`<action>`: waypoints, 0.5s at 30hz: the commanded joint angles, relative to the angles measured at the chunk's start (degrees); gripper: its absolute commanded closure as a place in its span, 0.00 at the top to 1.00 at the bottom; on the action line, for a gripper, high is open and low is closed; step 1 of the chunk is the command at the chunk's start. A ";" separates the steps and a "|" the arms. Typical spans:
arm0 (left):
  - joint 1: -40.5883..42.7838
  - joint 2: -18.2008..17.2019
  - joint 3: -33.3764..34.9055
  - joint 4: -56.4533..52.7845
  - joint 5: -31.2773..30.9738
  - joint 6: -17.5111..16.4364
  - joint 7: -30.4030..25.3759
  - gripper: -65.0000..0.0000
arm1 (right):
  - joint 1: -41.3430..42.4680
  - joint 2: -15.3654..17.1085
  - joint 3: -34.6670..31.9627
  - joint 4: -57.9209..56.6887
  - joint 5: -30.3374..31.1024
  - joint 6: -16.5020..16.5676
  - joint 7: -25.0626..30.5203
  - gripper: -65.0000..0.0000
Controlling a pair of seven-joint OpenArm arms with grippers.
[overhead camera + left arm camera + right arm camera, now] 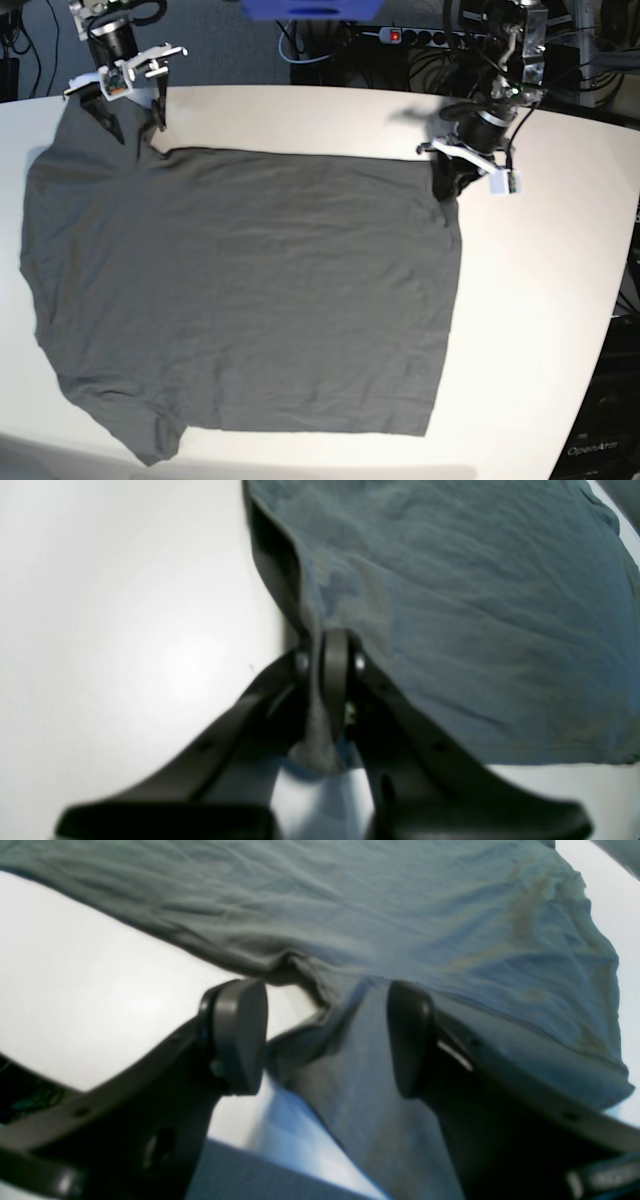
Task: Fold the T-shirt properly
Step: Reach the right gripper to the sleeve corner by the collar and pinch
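Note:
The dark grey T-shirt [250,290] lies spread flat and sideways on the white table [550,300], its hem toward the right. My left gripper [447,185] is at the shirt's far right corner. In the left wrist view my left gripper [330,680] is shut, with a fold of the T-shirt [450,605] pinched between its pads. My right gripper [133,122] stands over the far left sleeve. In the right wrist view my right gripper [325,1040] is open, and a ridge of the T-shirt [350,915] lies loose between its fingers [240,1035].
Behind the table's far edge are a power strip [420,36], cables and a blue object [310,8]. The table's curved right edge [620,300] drops off beside dark equipment. Bare tabletop shows to the right of the shirt and along the back.

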 commanded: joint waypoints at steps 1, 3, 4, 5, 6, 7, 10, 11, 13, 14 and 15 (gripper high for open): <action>1.90 -0.01 0.88 -2.24 3.79 3.31 11.06 0.04 | -1.12 0.74 0.89 0.83 0.56 -0.46 1.65 0.57; 1.90 -0.01 0.88 -2.24 3.88 3.31 11.06 0.04 | -1.29 0.91 2.21 0.83 0.56 -0.46 1.65 0.57; 1.90 -0.01 0.88 -2.24 3.88 3.31 11.06 0.04 | -1.21 1.00 2.82 0.83 0.82 -0.46 1.65 0.57; 1.90 -0.01 0.88 -2.24 3.88 3.31 11.06 0.04 | -1.21 1.00 3.70 0.83 0.82 -0.46 1.65 0.57; 1.90 -0.10 0.88 -2.24 3.88 3.31 11.06 0.04 | -1.21 1.00 4.58 0.83 0.91 -0.46 1.65 0.57; 1.90 -0.45 0.88 -2.24 3.88 3.31 11.06 0.04 | -1.12 1.00 5.02 0.92 0.91 -0.46 1.65 0.57; 1.90 -0.89 0.96 -2.24 3.88 3.40 11.06 0.04 | -0.24 1.18 5.99 0.92 1.00 0.33 1.65 0.57; 1.90 -0.98 0.96 -2.24 3.88 3.40 11.06 0.04 | 0.64 1.18 6.16 0.92 1.09 1.91 1.48 0.57; 1.90 -1.07 0.96 -2.24 3.88 3.40 11.06 0.04 | 2.75 1.18 7.22 0.74 3.99 6.57 0.60 0.57; 1.90 -1.07 0.96 -2.24 3.88 3.40 11.06 0.04 | 3.89 1.09 8.54 0.83 6.54 8.77 -0.98 0.57; 1.90 -1.07 0.96 -2.24 3.88 3.40 11.06 0.04 | 5.21 1.09 10.21 0.92 8.91 10.97 -3.09 0.57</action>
